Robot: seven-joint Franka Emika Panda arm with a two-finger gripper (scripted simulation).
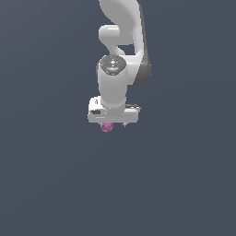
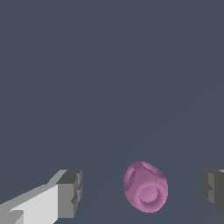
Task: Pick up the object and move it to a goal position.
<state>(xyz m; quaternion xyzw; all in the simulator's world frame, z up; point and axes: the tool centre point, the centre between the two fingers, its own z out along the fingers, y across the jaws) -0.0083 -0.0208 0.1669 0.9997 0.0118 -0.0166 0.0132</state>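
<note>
The object [image 2: 145,187] is a small magenta-pink lumpy ball lying on the dark grey floor. In the wrist view it sits between the two grey fingertips [image 2: 71,193], with a clear gap on each side, so nothing touches it. My gripper [image 2: 142,190] is open around it. From the exterior view, the white hand hangs straight down over the object [image 1: 107,127], which peeks out just under the hand's lower edge. The gripper [image 1: 113,125] hides only the top edge of the ball there.
The flat dark grey floor [image 1: 50,184] extends on all sides. The white arm [image 1: 120,32] rises behind the hand toward the top of the exterior view.
</note>
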